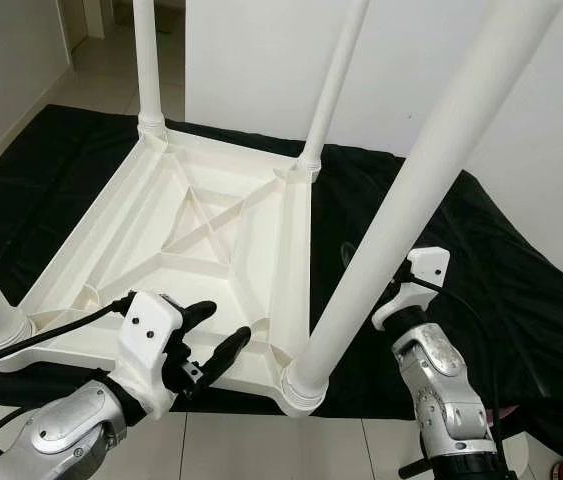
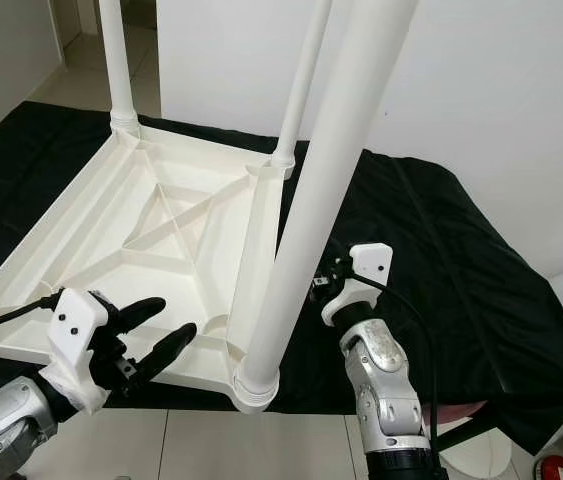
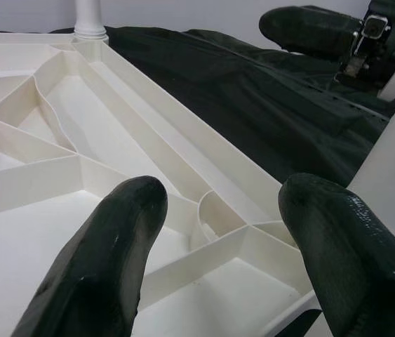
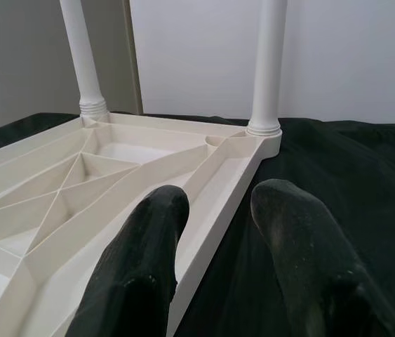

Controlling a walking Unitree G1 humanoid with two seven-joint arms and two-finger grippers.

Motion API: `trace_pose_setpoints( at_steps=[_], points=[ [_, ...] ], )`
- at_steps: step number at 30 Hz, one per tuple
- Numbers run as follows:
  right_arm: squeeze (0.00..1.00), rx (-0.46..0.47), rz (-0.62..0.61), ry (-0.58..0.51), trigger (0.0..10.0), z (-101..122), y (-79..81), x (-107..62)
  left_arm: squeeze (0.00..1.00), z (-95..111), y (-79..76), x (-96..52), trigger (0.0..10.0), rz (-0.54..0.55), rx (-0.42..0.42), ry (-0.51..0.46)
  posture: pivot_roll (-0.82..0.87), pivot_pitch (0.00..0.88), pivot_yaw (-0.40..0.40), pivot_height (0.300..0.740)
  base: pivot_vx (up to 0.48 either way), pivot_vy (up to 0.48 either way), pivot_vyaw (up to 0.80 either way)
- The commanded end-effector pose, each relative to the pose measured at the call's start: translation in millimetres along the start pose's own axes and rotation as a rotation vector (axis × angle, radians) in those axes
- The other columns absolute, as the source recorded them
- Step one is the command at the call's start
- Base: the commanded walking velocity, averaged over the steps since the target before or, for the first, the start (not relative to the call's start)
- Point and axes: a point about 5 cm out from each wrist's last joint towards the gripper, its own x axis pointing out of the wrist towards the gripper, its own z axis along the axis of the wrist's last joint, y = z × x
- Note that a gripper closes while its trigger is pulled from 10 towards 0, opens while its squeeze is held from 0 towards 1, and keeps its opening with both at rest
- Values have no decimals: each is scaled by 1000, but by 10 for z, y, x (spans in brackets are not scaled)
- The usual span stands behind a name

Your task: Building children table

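My left gripper hovers with its two black fingers spread wide and empty, just above the near edge of the white moulded-plastic children's table, which lies upside down on a black cloth spread over a raised work table above a pale tiled floor. My right gripper sits just beside the table's right-hand rim, its fingers parted a moderate way and holding nothing; in the right wrist view the rim runs up between them. The near right round white plastic leg stands in its corner socket between my two arms. I count four legs seated upright, one at each corner, the far pair rising out of frame. I judge the table light and stiff, with a smooth, likely slippery surface; the underside ribs and the straight rim offer the surest hold, while a leg gripped high might lever out of its socket. I count one tabletop, four legs, one cloth.
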Motion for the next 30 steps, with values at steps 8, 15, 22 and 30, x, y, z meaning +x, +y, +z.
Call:
trace_pose_setpoints(
  at_steps=[8, 15, 22, 30],
  points=[
    [0, -34, 51, 36, 10000, 52, -64, -108, 0, -5, -257, -53, 10000, -345, 4, 26, 57, 30, -153, 740, 0, 0, 0],
    [0, -52, 61, 32, 10000, 97, -105, -122, 0, 15, -237, -66, 10000, -366, 28, 28, 47, 18, -148, 740, 0, 0, 0],
    [0, -85, 26, 24, 10000, 172, -243, -174, 0, -128, -151, 5, 10000, -366, 125, 81, 34, 10, -139, 740, 0, 0, 0],
    [0, -85, 44, 33, 10000, 212, -255, -225, 0, -212, -105, 20, 10000, -377, 175, 120, 22, 14, -134, 740, 0, 0, 0]
  ],
)
